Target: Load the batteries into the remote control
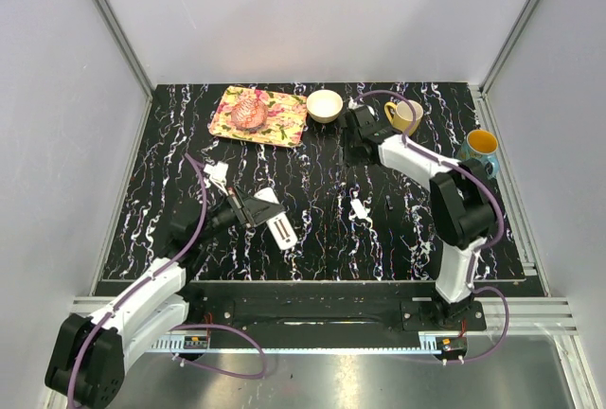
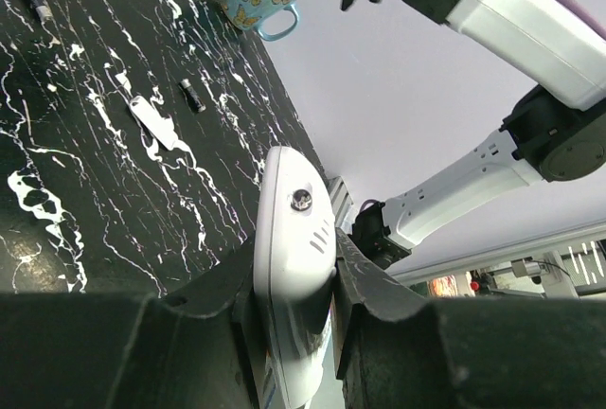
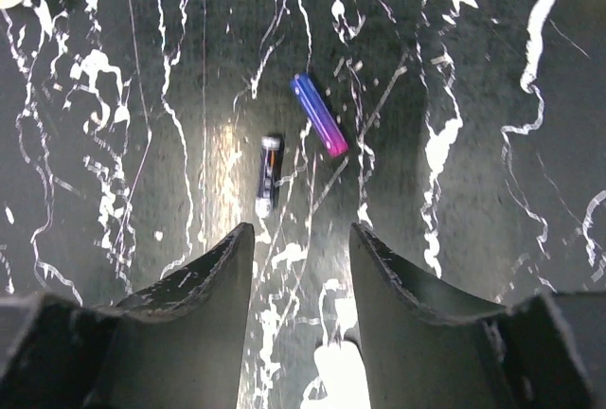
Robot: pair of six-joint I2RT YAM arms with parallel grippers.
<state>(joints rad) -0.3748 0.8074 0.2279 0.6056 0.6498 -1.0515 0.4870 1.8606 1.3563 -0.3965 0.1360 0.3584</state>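
Observation:
The remote control (image 2: 295,210), a slim white bar, is clamped between the fingers of my left gripper (image 2: 295,253), which is shut on it. From above, the remote control (image 1: 281,229) juts toward the table's middle from the left gripper (image 1: 254,210). My right gripper (image 3: 301,239) hangs open at the back of the table with nothing between its fingers. Just beyond its fingertips lie two batteries, a dark blue one (image 3: 269,174) and a purple-pink one (image 3: 319,127). A third dark battery (image 1: 386,204) lies mid-table beside a small flat white cover piece (image 1: 360,208).
A floral tray (image 1: 258,114) holding a pink object, a white bowl (image 1: 325,104) and a yellow mug (image 1: 402,115) line the back edge. A blue mug (image 1: 478,147) stands at the right. Metal rails frame the black marbled table.

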